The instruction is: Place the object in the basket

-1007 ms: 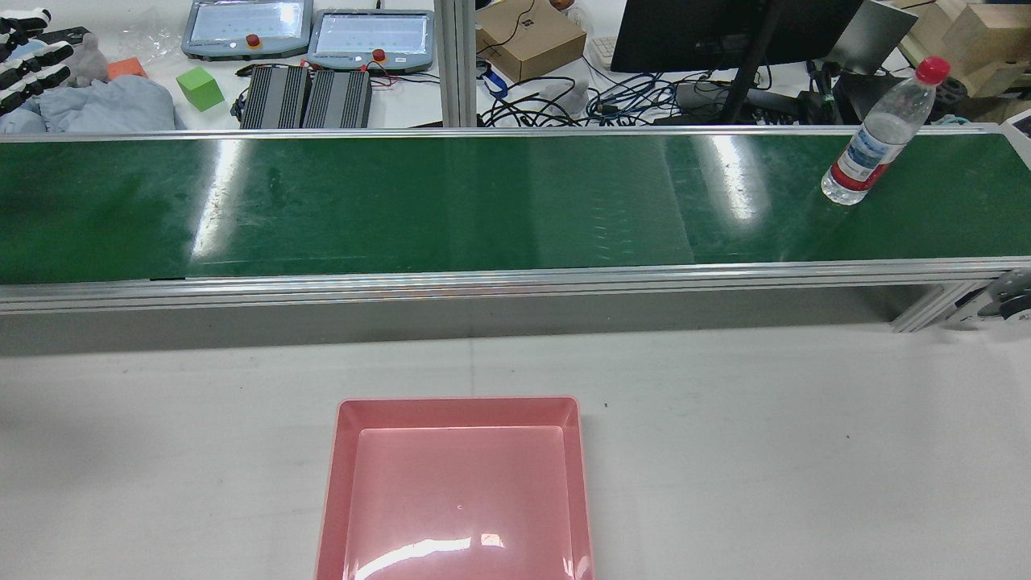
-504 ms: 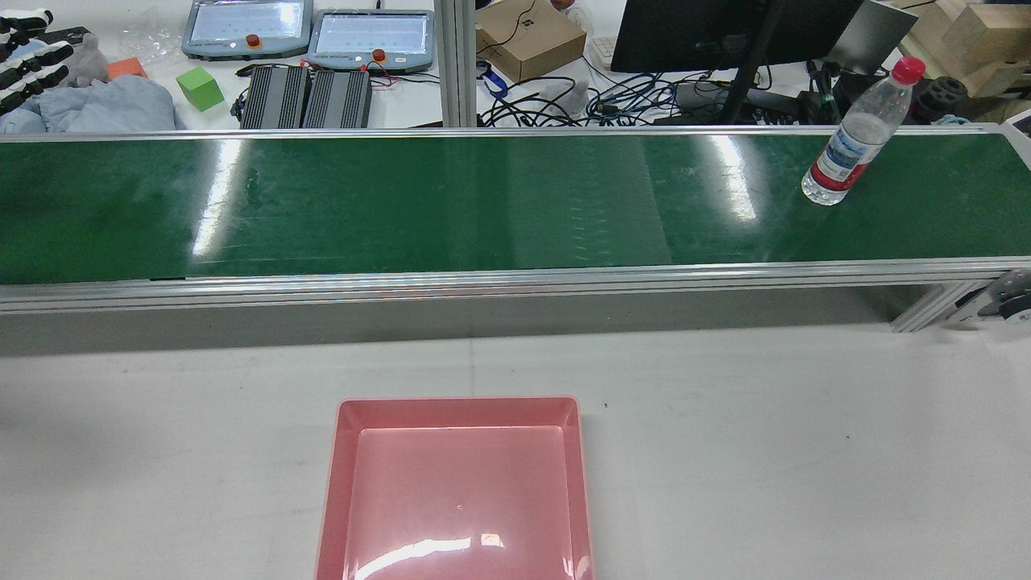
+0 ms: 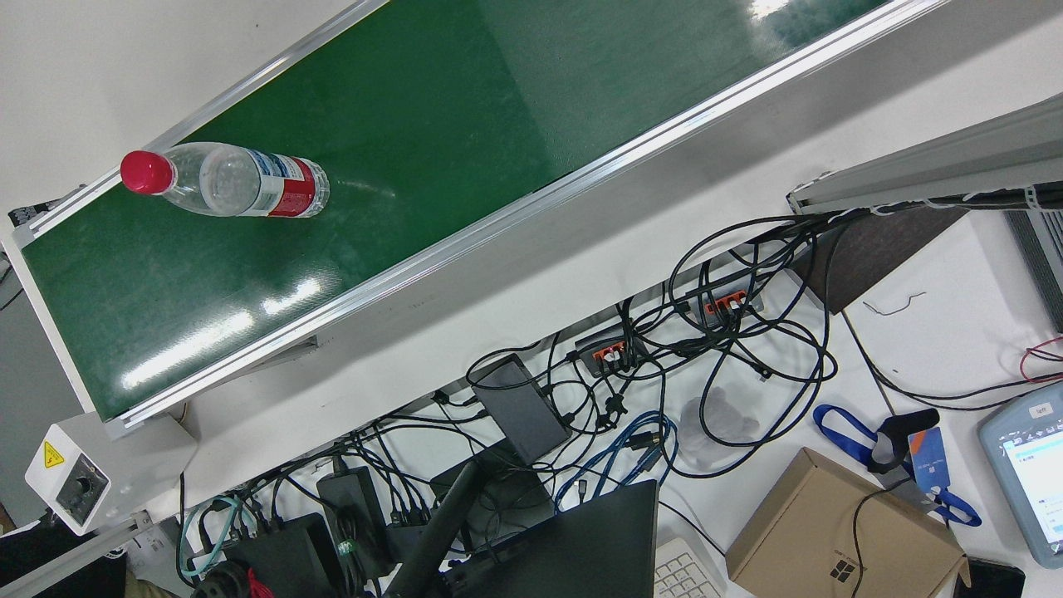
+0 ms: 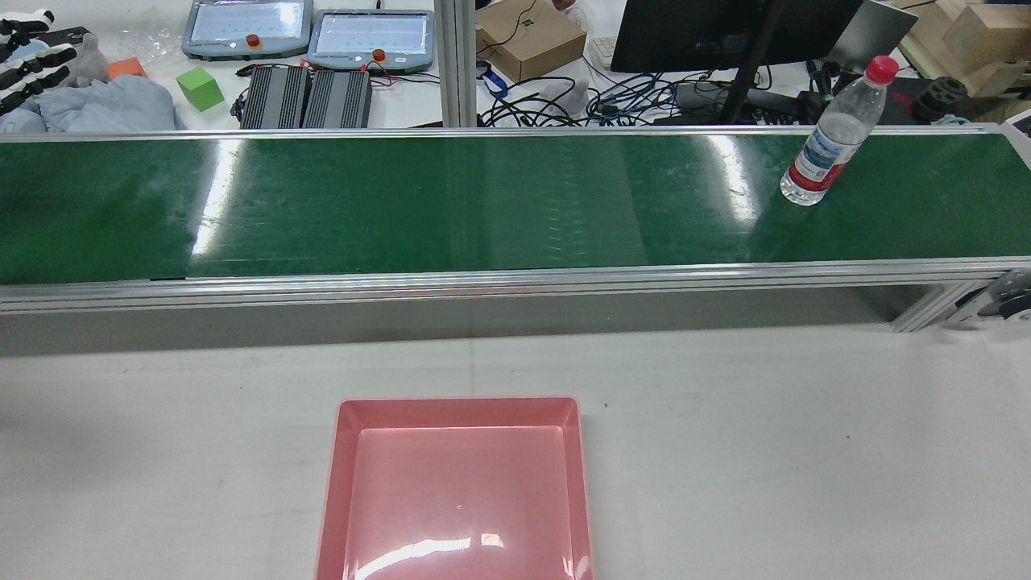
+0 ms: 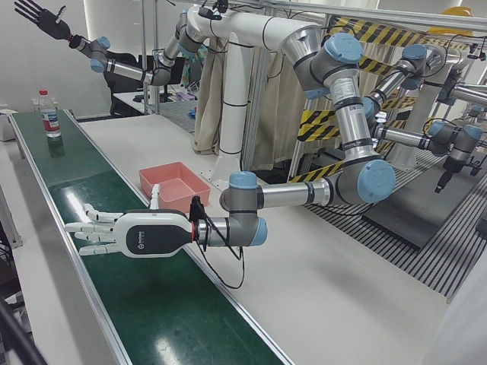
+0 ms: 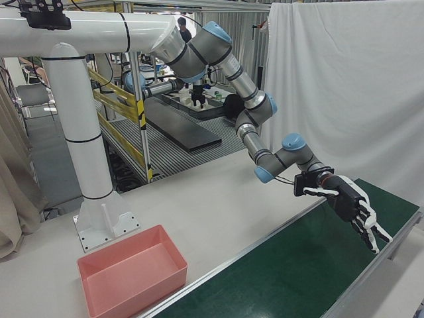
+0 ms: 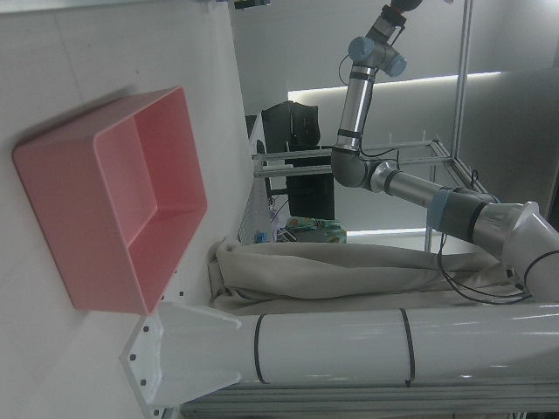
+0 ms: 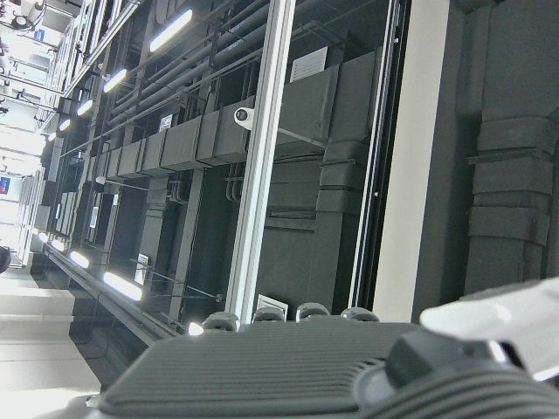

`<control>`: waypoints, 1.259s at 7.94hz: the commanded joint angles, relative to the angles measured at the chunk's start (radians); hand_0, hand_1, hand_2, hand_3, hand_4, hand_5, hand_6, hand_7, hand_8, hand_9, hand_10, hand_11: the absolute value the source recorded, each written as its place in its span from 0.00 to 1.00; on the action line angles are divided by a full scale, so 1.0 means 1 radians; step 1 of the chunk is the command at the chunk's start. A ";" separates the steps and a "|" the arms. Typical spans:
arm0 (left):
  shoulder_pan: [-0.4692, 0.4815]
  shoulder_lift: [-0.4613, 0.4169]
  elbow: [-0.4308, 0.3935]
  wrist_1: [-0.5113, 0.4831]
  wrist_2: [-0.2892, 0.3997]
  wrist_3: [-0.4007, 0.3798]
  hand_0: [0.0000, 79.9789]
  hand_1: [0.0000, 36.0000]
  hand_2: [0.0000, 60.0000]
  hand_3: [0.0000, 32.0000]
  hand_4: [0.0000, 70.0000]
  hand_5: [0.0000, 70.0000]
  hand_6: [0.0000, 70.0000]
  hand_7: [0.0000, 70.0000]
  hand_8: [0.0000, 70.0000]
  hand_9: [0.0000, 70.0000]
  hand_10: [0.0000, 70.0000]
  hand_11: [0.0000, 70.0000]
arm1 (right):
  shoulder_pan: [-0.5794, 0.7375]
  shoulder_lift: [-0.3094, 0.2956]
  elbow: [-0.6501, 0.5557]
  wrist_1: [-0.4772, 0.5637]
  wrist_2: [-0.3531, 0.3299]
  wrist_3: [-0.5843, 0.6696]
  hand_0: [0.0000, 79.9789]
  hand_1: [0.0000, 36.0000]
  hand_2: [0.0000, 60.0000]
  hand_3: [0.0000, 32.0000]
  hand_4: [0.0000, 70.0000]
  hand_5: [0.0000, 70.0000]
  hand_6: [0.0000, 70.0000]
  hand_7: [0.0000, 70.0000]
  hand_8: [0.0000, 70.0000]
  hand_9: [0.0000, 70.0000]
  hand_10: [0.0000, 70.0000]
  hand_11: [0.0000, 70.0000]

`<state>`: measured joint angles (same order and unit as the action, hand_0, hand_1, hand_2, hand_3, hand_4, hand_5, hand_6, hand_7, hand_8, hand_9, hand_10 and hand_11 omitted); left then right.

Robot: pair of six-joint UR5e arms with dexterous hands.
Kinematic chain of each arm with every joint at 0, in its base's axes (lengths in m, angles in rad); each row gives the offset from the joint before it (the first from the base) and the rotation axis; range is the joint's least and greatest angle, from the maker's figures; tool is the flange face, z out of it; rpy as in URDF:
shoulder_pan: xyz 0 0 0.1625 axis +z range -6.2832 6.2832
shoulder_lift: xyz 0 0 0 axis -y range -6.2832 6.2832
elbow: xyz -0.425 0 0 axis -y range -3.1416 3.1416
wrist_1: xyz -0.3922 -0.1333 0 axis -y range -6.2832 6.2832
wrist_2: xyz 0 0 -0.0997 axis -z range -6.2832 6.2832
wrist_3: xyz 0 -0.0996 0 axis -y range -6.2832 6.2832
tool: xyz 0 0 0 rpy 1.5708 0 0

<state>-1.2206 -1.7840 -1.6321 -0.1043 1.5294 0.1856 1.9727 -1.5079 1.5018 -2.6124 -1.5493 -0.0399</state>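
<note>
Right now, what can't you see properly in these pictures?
Left hand: rear view's left edge cuts it; only fingertips show.
Right hand: tiny and far in the left-front view.
Bottle label: writing too small everywhere.
Basket: rear view's bottom edge cuts its near side.

Yellow warning triangle on white control box (image 3: 66,482); bottle label illegible
</note>
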 commanded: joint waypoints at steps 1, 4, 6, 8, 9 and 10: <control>0.000 0.000 0.000 0.000 0.000 0.000 0.70 0.14 0.00 0.22 0.12 0.45 0.07 0.04 0.16 0.16 0.05 0.08 | 0.000 0.000 0.000 0.000 0.000 0.000 0.00 0.00 0.00 0.00 0.00 0.00 0.00 0.00 0.00 0.00 0.00 0.00; 0.000 0.000 0.000 0.000 0.000 0.000 0.70 0.14 0.00 0.21 0.12 0.45 0.07 0.04 0.16 0.16 0.05 0.08 | 0.000 0.000 0.000 0.000 0.000 0.000 0.00 0.00 0.00 0.00 0.00 0.00 0.00 0.00 0.00 0.00 0.00 0.00; 0.003 0.000 0.000 0.000 0.000 0.000 0.70 0.15 0.00 0.22 0.12 0.45 0.07 0.05 0.16 0.16 0.05 0.09 | 0.000 0.000 0.000 0.000 0.000 0.000 0.00 0.00 0.00 0.00 0.00 0.00 0.00 0.00 0.00 0.00 0.00 0.00; 0.006 0.000 0.000 0.002 0.000 0.000 0.71 0.16 0.00 0.25 0.09 0.44 0.05 0.04 0.15 0.15 0.04 0.08 | 0.000 0.000 0.000 0.000 0.000 0.000 0.00 0.00 0.00 0.00 0.00 0.00 0.00 0.00 0.00 0.00 0.00 0.00; 0.006 0.000 0.000 0.002 0.000 0.000 0.71 0.16 0.00 0.26 0.08 0.44 0.05 0.03 0.13 0.15 0.04 0.07 | 0.000 0.000 0.000 0.000 0.000 0.000 0.00 0.00 0.00 0.00 0.00 0.00 0.00 0.00 0.00 0.00 0.00 0.00; 0.006 0.000 0.000 0.003 0.000 0.000 0.71 0.15 0.00 0.27 0.08 0.44 0.05 0.03 0.14 0.15 0.04 0.07 | 0.000 0.000 0.000 0.000 0.000 0.000 0.00 0.00 0.00 0.00 0.00 0.00 0.00 0.00 0.00 0.00 0.00 0.00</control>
<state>-1.2156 -1.7840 -1.6321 -0.1030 1.5294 0.1856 1.9727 -1.5079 1.5018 -2.6124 -1.5493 -0.0399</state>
